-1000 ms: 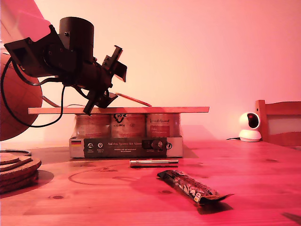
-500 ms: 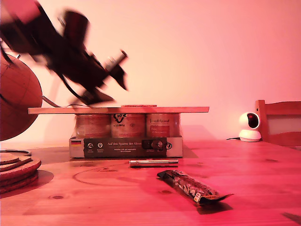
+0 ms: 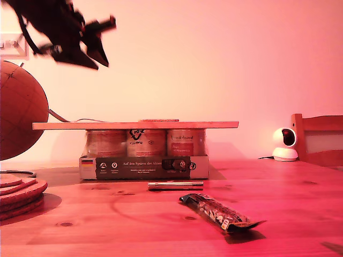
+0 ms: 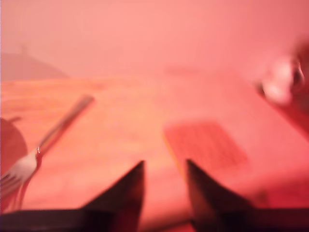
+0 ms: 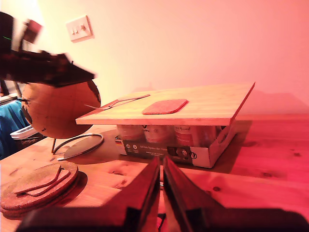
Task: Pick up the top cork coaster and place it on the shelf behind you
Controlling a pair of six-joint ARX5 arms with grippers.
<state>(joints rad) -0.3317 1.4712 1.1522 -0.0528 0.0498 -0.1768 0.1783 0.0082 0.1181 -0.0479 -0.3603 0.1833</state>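
Note:
A flat reddish-brown cork coaster point(image 5: 164, 106) lies on the pale wooden shelf point(image 5: 212, 104), a plank resting on a six-pack of jars point(image 3: 144, 152). In the exterior view the coaster point(image 3: 158, 120) shows only as a thin edge on the shelf point(image 3: 80, 126). My first gripper point(image 3: 103, 44) hangs blurred, high at the exterior view's left, open and holding nothing. Its own view shows its jaws point(image 4: 164, 162) apart above the blurred coaster point(image 4: 207, 145). My second gripper point(image 5: 161, 158) is shut and holds nothing, low over the table, facing the shelf. A stack of cork coasters point(image 3: 19, 193) sits at the exterior view's lower left.
A fork point(image 5: 118, 102) lies on the shelf beside the coaster. A big cork globe point(image 3: 16, 118) stands at the exterior view's left. A metal cylinder point(image 3: 175, 185) and a wrapped bar point(image 3: 220, 212) lie on the table. A small white camera point(image 3: 284, 143) and a chair point(image 3: 319, 139) stand at the exterior view's right.
The first gripper let go of the tilted coaster, which now lies flat on the shelf. The arm has swung up and towards the exterior view's left.

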